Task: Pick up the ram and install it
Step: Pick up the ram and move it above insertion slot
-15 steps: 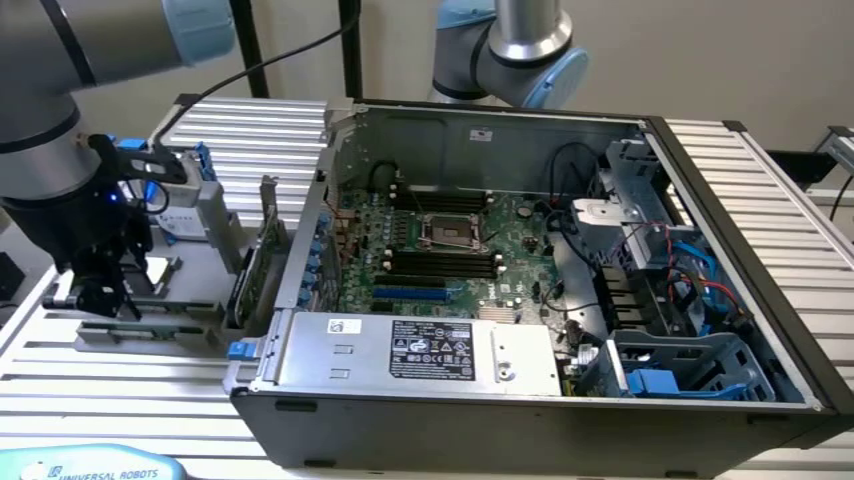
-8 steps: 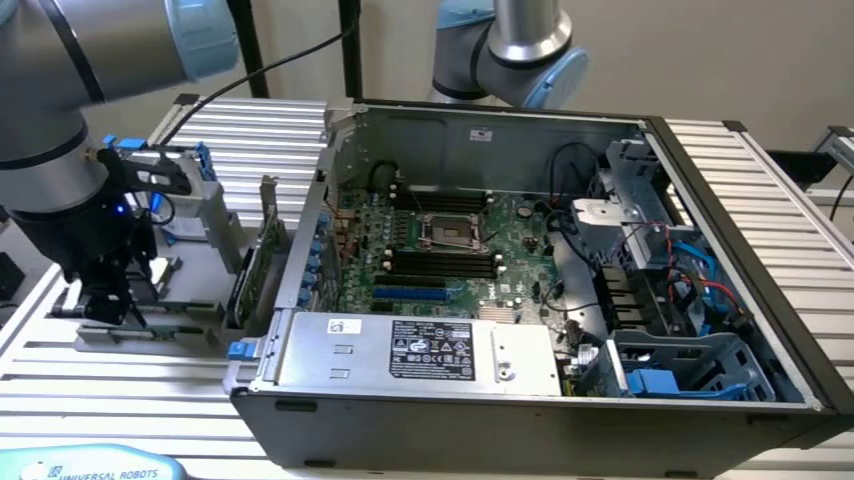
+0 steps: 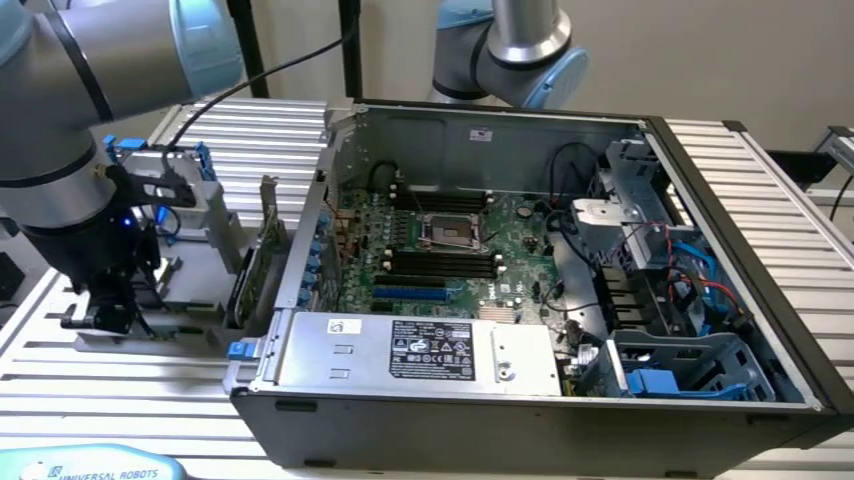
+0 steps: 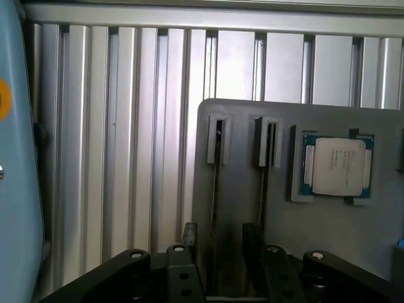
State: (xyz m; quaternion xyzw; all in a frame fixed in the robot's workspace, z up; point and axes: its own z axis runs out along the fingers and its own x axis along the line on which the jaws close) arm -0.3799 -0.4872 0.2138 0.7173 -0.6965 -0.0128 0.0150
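Your gripper (image 4: 219, 235) hung part open, gripping nothing, fingers (image 4: 189, 237) either side of the ram (image 4: 214, 196), which stood edge-on in a slot of the grey holder (image 4: 240, 189). Processor chip (image 4: 334, 165) sat on the same holder. Open computer case (image 3: 441, 125) lay toward the exterior view's right.

Jaws apart, low over grey holder (image 4: 243, 189), straddling one of two narrow slots (image 4: 218, 142). Silver processor chip (image 4: 338, 165) in recess beside slots. Ribbed counter (image 4: 126, 126) underneath.
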